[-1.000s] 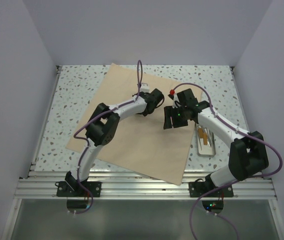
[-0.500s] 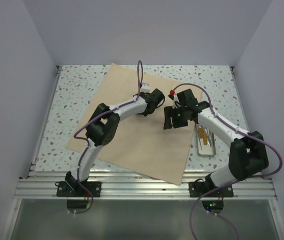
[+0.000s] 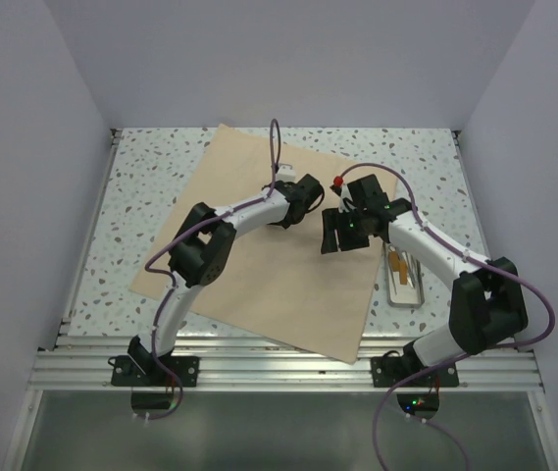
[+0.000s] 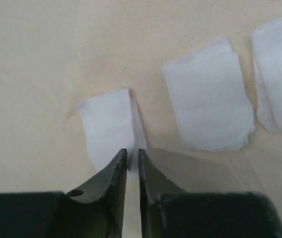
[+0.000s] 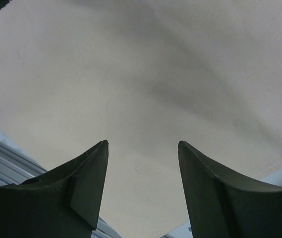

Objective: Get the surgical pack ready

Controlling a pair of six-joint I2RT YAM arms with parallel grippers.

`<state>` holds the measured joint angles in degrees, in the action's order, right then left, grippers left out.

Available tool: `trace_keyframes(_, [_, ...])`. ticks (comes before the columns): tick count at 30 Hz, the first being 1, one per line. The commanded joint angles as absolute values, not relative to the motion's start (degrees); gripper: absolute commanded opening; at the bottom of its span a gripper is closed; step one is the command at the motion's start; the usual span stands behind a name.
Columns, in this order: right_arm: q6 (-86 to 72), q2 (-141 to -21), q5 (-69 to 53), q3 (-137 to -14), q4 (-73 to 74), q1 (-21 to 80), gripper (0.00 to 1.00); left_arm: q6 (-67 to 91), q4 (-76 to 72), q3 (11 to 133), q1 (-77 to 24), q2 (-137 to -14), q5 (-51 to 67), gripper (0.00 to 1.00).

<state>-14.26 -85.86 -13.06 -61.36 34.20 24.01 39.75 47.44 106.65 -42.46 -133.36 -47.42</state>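
Top view: plain tan cloth wrap, the surgical pack point(image 3: 259, 285), lies spread as a wide flat sheet across the middle of the speckled white bench point(image 3: 141, 186). It sits skewed, with one corner towards the far edge and another overlapping the rails at the near edge. A small silver rectangular metal tray point(image 3: 406, 299) sits just beside the sheet's right edge, near the bench's right side.

The left arm rises from the near-left base to a raised elbow, and its forearm runs far-right over the sheet. The left gripper point(image 3: 306, 191) is over the sheet's far-middle, wrist pitched down. The right arm has its elbow out by the right edge, forearm reaching left. The right gripper point(image 3: 335, 235) is over the right part of the sheet, close to the left one but apart from it.

Left wrist: left gripper point(image 4: 133, 151) jaws are parted by a thin slit only. The tips overlap the near edge of a small folded white gauze square point(image 4: 110, 124); can't tell if they touch it. A second gauze square point(image 4: 207, 106) lies beside it, and a third point(image 4: 279, 74) is at the frame's right edge. All three lie flat on the cloth.

Right wrist: right gripper point(image 5: 143, 144) jaws are spread wide with nothing between them, above bare cloth.
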Motion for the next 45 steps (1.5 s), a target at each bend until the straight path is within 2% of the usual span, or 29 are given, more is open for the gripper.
trace_keyframes(1, [-13.62, -85.96, -14.33, -60.91, 32.61, 24.26, 0.62, 41.13, 46.76, 107.49, -42.28, -131.31, -48.69, 0.21])
trace_keyframes(9, [-13.62, -86.04, -14.5, -60.91, 32.52, 24.26, 0.62, 43.16, 44.04, 103.02, -42.01, -124.64, -49.13, 0.42])
trace_keyframes(12, [-13.62, -85.96, -14.41, -61.0, 32.61, 24.26, 0.63, 42.72, 42.63, 100.04, -41.92, -120.51, -47.64, 0.47])
trace_keyframes(16, [-13.54, -86.04, -14.5, -61.17, 32.87, 24.26, 0.63, 41.14, 37.72, 90.64, -39.38, -112.52, -41.94, 0.53])
trace_keyframes(17, [-13.45, -86.13, -14.59, -61.26, 32.87, 24.34, 0.63, 39.83, 32.22, 87.48, -36.59, -107.98, -35.57, 0.54])
trace_keyframes(21, [-13.54, -86.39, -14.94, -61.7, 32.78, 24.52, 0.63, 36.83, 13.83, 66.68, -27.61, -96.61, -12.78, 0.54])
trace_keyframes(24, [-13.54, -86.75, -14.94, -62.05, 32.87, 24.7, 0.63, 35.6, 8.1, 62.85, -24.97, -94.57, -5.55, 0.56])
trace_keyframes(28, [-13.62, -87.54, -14.68, -62.23, 33.13, 24.96, 0.64, 38.39, 1.69, 60.83, -21.8, -98.25, 7.43, 0.56])
trace_keyframes(32, [-13.27, -87.45, -13.36, -62.23, 34.27, 25.14, 0.64, 40.78, -5.52, 59.94, -20.74, -101.59, 11.95, 0.51])
trace_keyframes(39, [-12.92, -87.71, -12.57, -62.31, 34.72, 25.14, 0.64, 41.49, -4.4, 60.82, -20.57, -102.92, 10.2, 0.48])
trace_keyframes(45, [-13.01, -88.59, -13.36, -62.14, 33.93, 25.31, 0.64, 40.43, -2.03, 59.24, -20.57, -99.76, 6.33, 0.5])
